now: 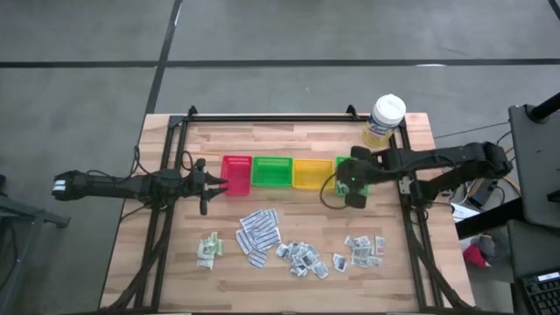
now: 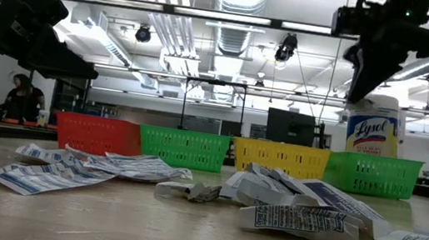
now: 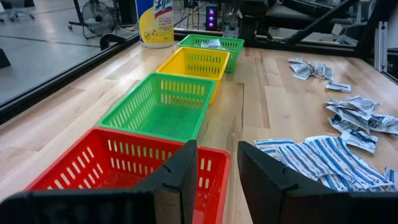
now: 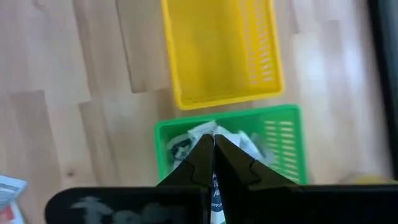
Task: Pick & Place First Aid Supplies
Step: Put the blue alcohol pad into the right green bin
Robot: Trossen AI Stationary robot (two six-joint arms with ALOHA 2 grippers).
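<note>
Currently the right end effector (image 4: 213, 144) is held closed above the far-right green tray (image 4: 283, 140), where packets (image 4: 205, 138) already lie. Loose packets (image 1: 362, 248) remain toward the counter's front edge, nearest this arm. The left end effector (image 3: 214, 171), part-open, hovers over the red tray (image 3: 81, 165).

Two dark, matte-black jointed arms, each ending in blocky angular black fingers (image 3: 264, 177); black cables trail along them, with a white label near the left arm's base.

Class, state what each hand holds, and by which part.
Left hand open, empty. Right hand shut over the end green tray; whether anything is pinched cannot be told.
</note>
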